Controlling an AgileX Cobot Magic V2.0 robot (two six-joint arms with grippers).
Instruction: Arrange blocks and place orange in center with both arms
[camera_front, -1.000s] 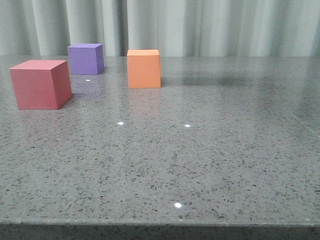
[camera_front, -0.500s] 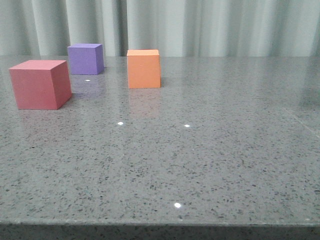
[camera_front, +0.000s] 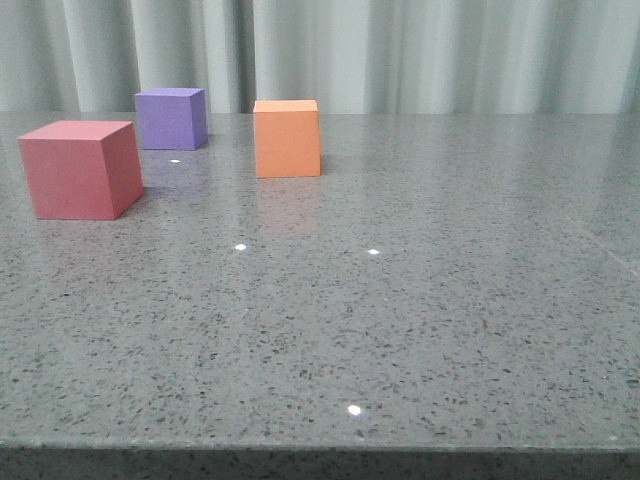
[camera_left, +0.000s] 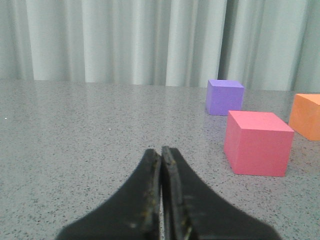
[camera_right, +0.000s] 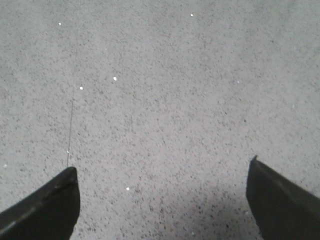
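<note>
1. In the front view we see three matte cubes on the grey speckled stone tabletop (camera_front: 420, 330), all on its left half. The red-pink matte cube (camera_front: 80, 168) stands nearest and farthest left. The purple matte cube (camera_front: 171, 118) sits behind it, near the pale curtain (camera_front: 450, 55). The orange matte cube (camera_front: 287, 138) stands to the right of both, apart from them. None touch. We see neither hand here.

2. In the left wrist view, the left hand (camera_left: 162, 152) is clenched, its two black fingers pressed together with nothing between them. Beyond it we see the red-pink cube (camera_left: 257, 143), the purple cube (camera_left: 225, 97) behind that, and the orange cube (camera_left: 306, 116) cut off by the frame edge.

3. In the right wrist view, the right hand (camera_right: 162, 177) is released, its black fingers (camera_right: 50, 202) spread wide above bare tabletop (camera_right: 160, 100), grasping nothing.
</note>
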